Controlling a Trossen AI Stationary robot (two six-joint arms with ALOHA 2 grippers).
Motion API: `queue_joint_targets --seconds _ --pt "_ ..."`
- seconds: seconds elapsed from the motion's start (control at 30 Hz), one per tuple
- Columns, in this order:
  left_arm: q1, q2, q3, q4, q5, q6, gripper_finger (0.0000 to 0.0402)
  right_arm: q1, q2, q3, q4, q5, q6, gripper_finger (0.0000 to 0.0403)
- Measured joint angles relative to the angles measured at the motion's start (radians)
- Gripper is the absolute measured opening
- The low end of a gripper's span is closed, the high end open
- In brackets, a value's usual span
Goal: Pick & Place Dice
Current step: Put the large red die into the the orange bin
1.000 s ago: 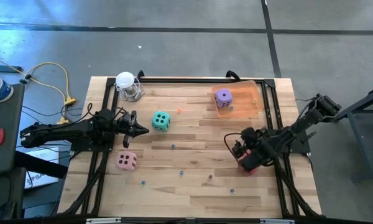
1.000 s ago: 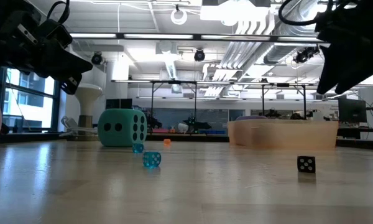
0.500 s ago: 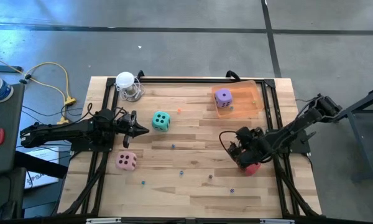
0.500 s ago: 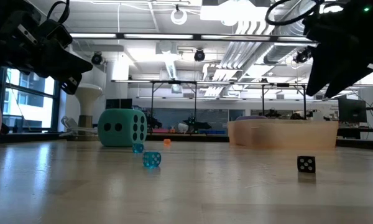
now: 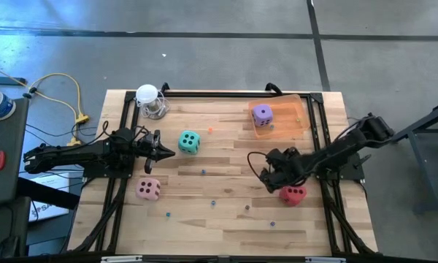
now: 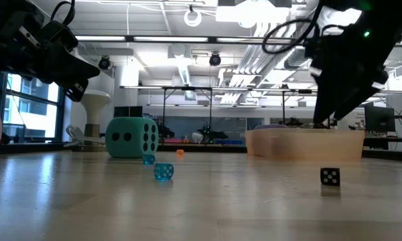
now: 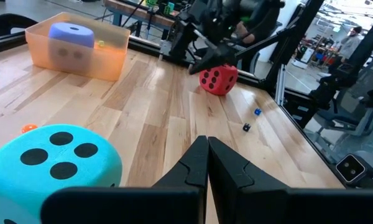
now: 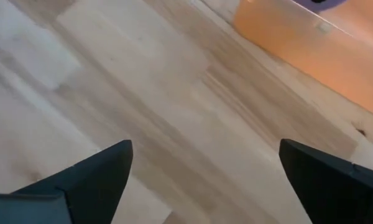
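Taking the orange bin (image 5: 301, 109) as landmark: well left of it, the left tool (image 5: 168, 151) sits clenched beside the teal die (image 5: 189, 142), pink die (image 5: 148, 189) nearby. Purple die (image 5: 261, 114) is binned — one large die done. Below the bin, the right tool (image 5: 267, 173) gapes empty beside the red die (image 5: 293, 193) — three large dice left.

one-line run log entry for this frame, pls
right pincer: open, empty, beside red die | left pincer: shut, by teal die | purple die: in orange bin | pink die: on table
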Motion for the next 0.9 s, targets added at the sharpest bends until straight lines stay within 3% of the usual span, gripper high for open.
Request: queue_joint_targets --seconds 0.13,0.3,0.6,0.9 --pt "0.0 0.0 0.0 0.0 0.0 0.0 0.0002 -0.019 0.007 0.0 0.004 0.008 -0.08 0.0395" --pt "0.0 0.0 0.0 -0.001 0.0 0.0 0.0002 0.015 -0.044 0.037 -0.067 -0.006 -0.024 0.0393" --pt "0.0 0.0 0.0 -0.001 0.0 0.003 0.0002 0.195 -0.139 0.166 -0.203 -0.137 0.176 0.0393" --pt "0.0 0.0 0.0 0.0 0.0 0.003 0.0002 0.379 -0.129 0.143 -0.212 -0.204 0.359 0.039"
